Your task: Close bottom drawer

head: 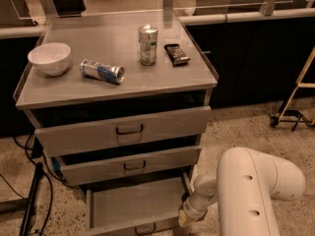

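We read our gripper, clenched or released we cannot tell, parked at 4 o'clock of the bottom drawer by its right front corner, as set to push toward 12, since that lowest drawer juts open toward 6, its front running 9 to 3.

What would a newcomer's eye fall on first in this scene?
The bulky white robot arm fills the lower right corner, its end effector at the right front corner of the bottom drawer, which stands pulled far out of the grey cabinet. On the cabinet top, a white bowl sits at the left, with a lying can and an upright can beside it.
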